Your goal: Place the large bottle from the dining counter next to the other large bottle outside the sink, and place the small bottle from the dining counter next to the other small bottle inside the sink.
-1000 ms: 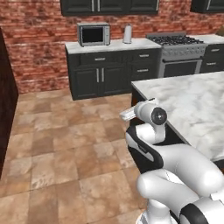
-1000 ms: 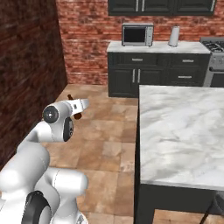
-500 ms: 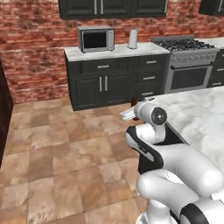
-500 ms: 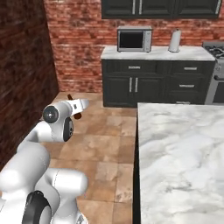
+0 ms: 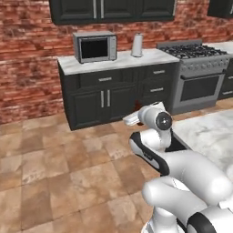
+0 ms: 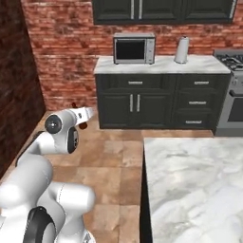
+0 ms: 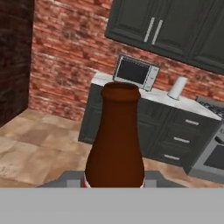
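Note:
In the hand view, a dark brown bottle [image 7: 114, 140] with a red label at its base stands up between the fingers of my gripper [image 7: 114, 180], which is shut on it. I cannot tell whether it is the large or the small one. My gripper [image 5: 132, 119] is held out in front of the folded arm, above the floor and left of the dining counter [image 5: 209, 132]. In the right base view, my gripper [image 6: 88, 114] shows a dark bit of the bottle [image 6: 83, 126] below it, with the marble dining counter [image 6: 190, 175] to the right. The sink is out of view.
Black cabinets [image 5: 109, 98] with a marble top line the brick wall ahead. On them stand a microwave [image 5: 94, 46] and a white paper-towel roll [image 5: 137, 44]. A steel stove [image 5: 195, 75] is to their right. Tiled floor [image 5: 54, 159] lies open between me and the cabinets.
The whole picture has shifted: the base has driven nearer the black cabinets, and the dining counter has slid to the lower right. The arm's pose and its grip on the bottle are unchanged.

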